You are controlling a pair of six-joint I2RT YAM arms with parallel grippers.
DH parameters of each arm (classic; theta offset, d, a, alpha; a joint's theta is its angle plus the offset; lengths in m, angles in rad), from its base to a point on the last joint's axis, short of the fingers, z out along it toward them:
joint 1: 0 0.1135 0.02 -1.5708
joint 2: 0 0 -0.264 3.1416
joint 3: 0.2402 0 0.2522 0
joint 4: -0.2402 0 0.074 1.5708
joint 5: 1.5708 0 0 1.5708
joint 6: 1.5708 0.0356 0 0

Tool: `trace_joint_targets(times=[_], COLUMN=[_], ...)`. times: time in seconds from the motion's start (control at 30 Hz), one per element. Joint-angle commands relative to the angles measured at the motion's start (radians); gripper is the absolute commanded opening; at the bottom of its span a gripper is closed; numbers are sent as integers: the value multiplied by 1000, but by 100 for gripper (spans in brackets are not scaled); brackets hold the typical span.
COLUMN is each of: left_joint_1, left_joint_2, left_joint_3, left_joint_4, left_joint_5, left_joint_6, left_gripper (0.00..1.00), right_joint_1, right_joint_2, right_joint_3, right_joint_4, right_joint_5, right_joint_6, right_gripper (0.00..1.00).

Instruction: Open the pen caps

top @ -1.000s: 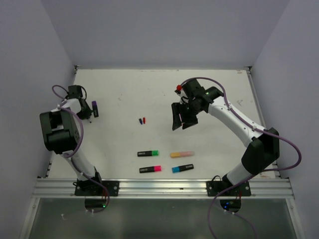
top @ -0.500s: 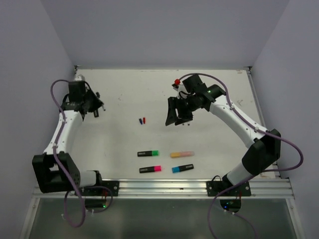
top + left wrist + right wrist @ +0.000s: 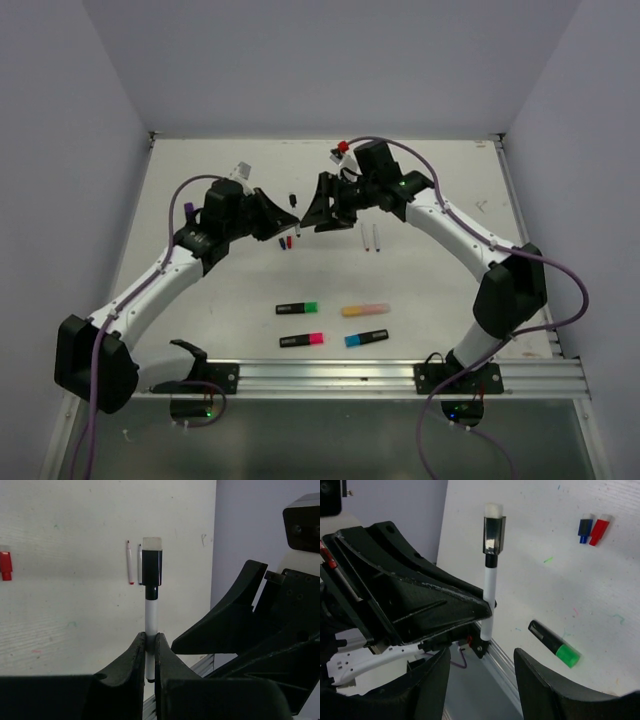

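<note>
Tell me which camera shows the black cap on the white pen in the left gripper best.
Left wrist: the black cap stands centred and sharp, seated on the white pen pinched by the left gripper. Right wrist shows it too, glare-lit near the top edge. Top external gives a speck.

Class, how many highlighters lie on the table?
5: purple-capped highlighter at the far left, green-capped highlighter and peach highlighter in the far row, pink-capped highlighter and blue-capped highlighter in the near row. Others may be hidden.

White pen (image 3: 151, 617), black cap (image 3: 151, 567) on, in left claw (image 3: 150, 642), five highlighters (image 3: 297, 308) capped
</note>
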Motion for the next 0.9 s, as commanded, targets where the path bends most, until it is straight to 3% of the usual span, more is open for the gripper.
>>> trace_joint_targets(times=[0.0, 0.57, 0.87], left_joint_1=[-17, -44, -49], left_joint_2=[39, 71, 74], left_joint_3=[39, 7, 11], left_joint_4=[127, 180, 203], left_joint_5=[74, 120, 126], left_joint_6=[-57, -26, -34], left_gripper=[0, 0, 0], right_joint_1=[2, -43, -47], right_joint_2=[12, 88, 116], right_joint_3=[13, 47, 58], right_joint_4=[117, 104, 110], right_joint_5=[-17, 88, 86], right_joint_6=[86, 115, 115], right_gripper=[57, 41, 37])
